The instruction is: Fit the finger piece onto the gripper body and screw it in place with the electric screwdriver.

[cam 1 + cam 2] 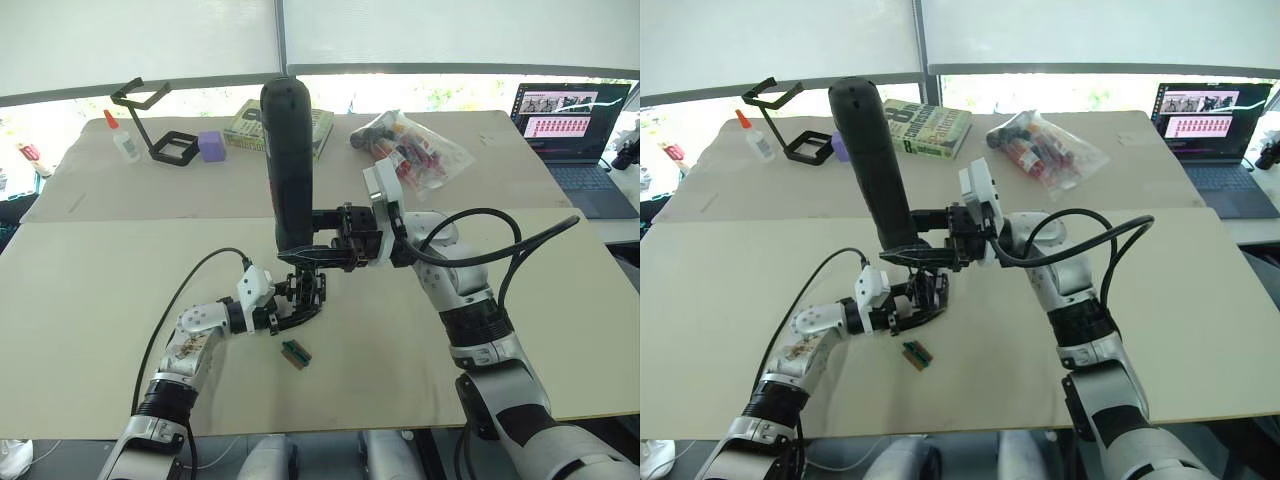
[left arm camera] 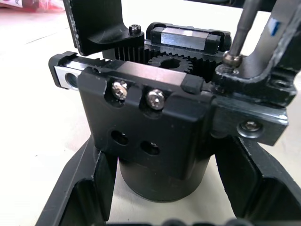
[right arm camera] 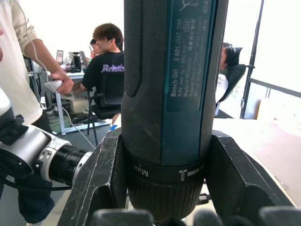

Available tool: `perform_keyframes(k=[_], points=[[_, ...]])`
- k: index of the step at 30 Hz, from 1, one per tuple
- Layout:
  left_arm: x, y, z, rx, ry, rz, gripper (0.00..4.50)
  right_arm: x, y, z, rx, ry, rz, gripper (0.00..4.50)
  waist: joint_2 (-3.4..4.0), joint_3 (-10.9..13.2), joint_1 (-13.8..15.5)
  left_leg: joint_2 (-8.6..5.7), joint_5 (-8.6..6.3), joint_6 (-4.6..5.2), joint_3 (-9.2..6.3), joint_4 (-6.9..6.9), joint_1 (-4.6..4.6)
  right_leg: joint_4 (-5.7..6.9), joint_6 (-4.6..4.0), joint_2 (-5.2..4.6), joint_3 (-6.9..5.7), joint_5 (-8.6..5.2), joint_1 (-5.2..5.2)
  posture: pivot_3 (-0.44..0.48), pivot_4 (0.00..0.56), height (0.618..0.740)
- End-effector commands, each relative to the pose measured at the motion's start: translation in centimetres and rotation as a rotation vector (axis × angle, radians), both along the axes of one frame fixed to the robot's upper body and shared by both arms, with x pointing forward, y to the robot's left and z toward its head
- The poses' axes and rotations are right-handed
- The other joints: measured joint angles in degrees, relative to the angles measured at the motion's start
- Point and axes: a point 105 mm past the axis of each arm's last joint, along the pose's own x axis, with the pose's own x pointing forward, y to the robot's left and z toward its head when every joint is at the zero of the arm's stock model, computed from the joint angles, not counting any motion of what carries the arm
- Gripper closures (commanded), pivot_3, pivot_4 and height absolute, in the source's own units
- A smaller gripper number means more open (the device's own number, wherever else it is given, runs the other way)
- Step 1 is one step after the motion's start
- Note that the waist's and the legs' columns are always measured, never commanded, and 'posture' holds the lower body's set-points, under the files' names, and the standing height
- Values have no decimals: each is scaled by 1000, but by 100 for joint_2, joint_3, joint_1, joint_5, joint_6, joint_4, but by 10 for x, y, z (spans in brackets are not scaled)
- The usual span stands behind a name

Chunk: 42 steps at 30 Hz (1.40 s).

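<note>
Left wrist view: gripper body — blocky, matte black, toothed gear.

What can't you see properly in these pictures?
- Screwdriver bit tip: in the head views the right gripper and the gripper body cover where it lands; the left wrist view shows the bit but its top is cut off by the edge.
- Electric screwdriver: both ends cut off in the right wrist view.
- Small green-and-brown block: too small to identify.
- Laptop screen: too small to read.
</note>
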Motion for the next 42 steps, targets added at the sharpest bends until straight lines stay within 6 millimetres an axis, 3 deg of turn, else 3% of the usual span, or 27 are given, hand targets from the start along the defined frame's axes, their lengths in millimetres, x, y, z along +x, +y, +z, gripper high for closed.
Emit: perform_keyframes(k=[1, 10, 16, 23, 30, 42], points=[[-7, -2, -5, 15, -5, -17, 1989, 3, 4, -12, -71, 20, -22, 2584, 1, -7, -4, 0, 0, 0, 1, 0, 1, 0, 0, 0, 0, 0, 0, 0, 150, 740], [-10, -3, -7, 5, 13, 1, 1989, 10, 7, -38, -164, 78, -83, 2584, -1, -42, -42, -1, 0, 1, 0, -3, 15, 0, -1, 0, 3, 0, 3, 0, 150, 740], [-8, -4, -8, 9, 13, 7, 1989, 7, 9, -45, -175, 123, -80, 2584, -2, -43, -36, 1, -7, 10, -1, -22, 85, -16, -1, 1, 2, 0, 78, 0, 150, 740], [-7, -4, -9, 11, 15, 14, 1989, 9, 12, -55, -194, 147, -113, 2584, -4, -50, -25, 2, -9, 14, -1, -22, 92, -17, -1, 1, 5, 0, 81, 0, 150, 740], [-7, -2, -9, 10, 16, 20, 1989, 9, 9, -53, -191, 135, -119, 2584, -4, -59, -22, 3, -10, 15, -1, -23, 93, -31, -1, 2, 6, 0, 81, 0, 150, 740], [-7, -1, -10, 7, 14, 27, 1989, 11, 1, -31, -158, 73, -115, 2584, -4, -59, -4, 3, -11, 15, 0, -25, 91, -36, -1, 1, 7, 0, 80, 0, 150, 740]])
